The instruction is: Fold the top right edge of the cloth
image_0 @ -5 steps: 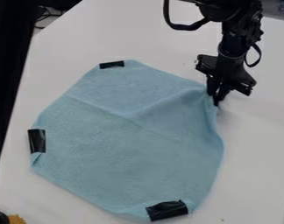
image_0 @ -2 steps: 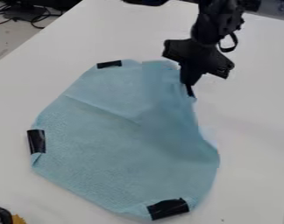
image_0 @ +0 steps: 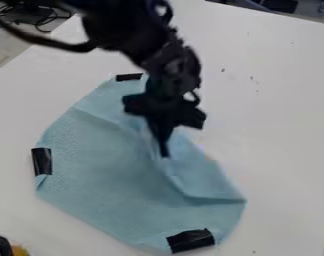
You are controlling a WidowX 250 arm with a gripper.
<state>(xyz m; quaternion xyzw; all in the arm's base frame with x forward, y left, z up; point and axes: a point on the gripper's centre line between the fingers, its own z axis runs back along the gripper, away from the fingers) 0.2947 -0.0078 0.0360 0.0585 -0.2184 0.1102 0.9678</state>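
So the blue cloth [image_0: 98, 155] is lying on the white table [image_0: 285, 150], and it looks thin, light and floppy. Weight shouldn't be an issue, and nothing will snap, but I'd expect it to wrinkle and go wherever it's dragged.

Going left to right: there are 3 bits of black tape on the edge. The left tape strip [image_0: 42, 161] sits by a small tuck, and the upper tape strip [image_0: 129, 77] is up near the top. My guess is they pin that side down, which would help since cloth this light would slide if tugged.

Middle: the gripper [image_0: 164, 152] has its fingertips together, and it looks to me like they're clamped on the cloth's folded-over flap. Decent place to hold imo, right at the edge of the flap, so the rest can trail behind. Pinch just the top layer though, or you'll bunch up what's under it.

Then the lower tape strip [image_0: 191, 241], and right of that the cloth runs out to a soft point with a crease leading into it. That bit could spring up a little on release, so lay the flap low and let go gently.
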